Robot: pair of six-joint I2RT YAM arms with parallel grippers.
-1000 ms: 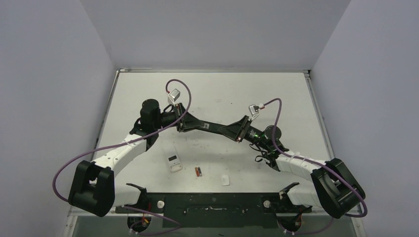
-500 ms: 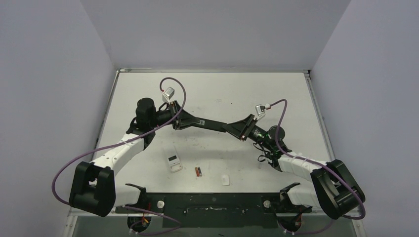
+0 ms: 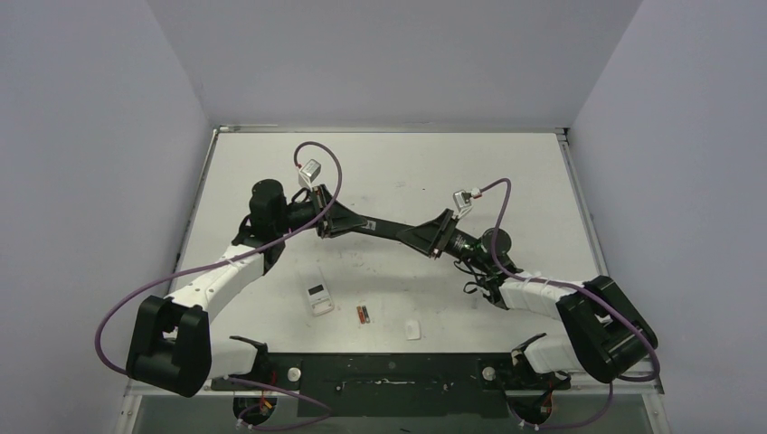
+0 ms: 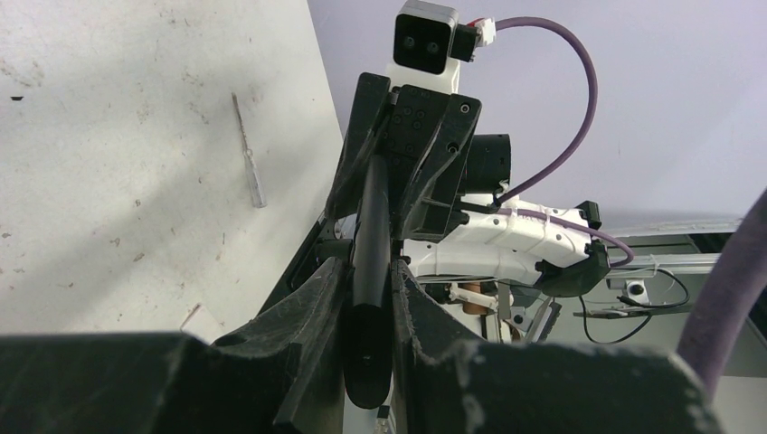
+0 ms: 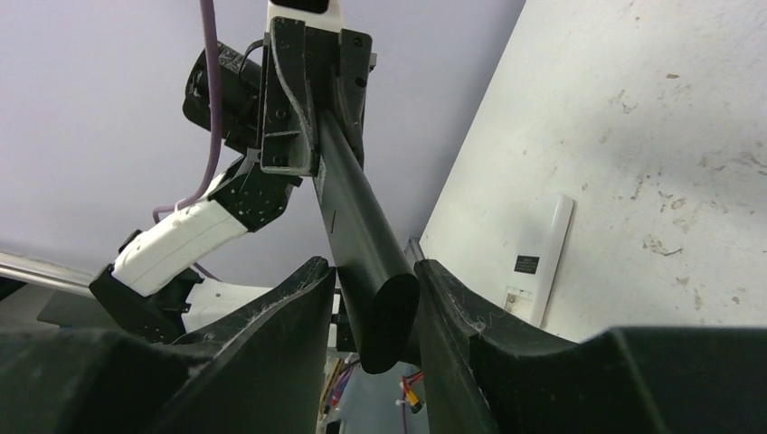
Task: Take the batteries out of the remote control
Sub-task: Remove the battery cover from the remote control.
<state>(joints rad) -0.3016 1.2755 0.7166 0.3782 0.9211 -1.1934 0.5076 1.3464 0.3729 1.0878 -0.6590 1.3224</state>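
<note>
Two reddish-brown batteries [image 3: 363, 315] lie out on the counter [image 3: 407, 172]; the left gripper [image 4: 369, 280] clamps the slim black remote control [image 3: 384, 229], the right gripper's [image 5: 373, 271] hold is unclear, and any remaining cells are unseen.

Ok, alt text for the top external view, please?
A long black remote hangs in the air above a white table, the left gripper clamped on one end, the right gripper around the other. Toward the near edge lie a small white remote, reddish-brown batteries and a small white piece.

Black remote [image 3: 384, 229] aloft, level; batteries [image 3: 363, 314] lying side by side.
</note>
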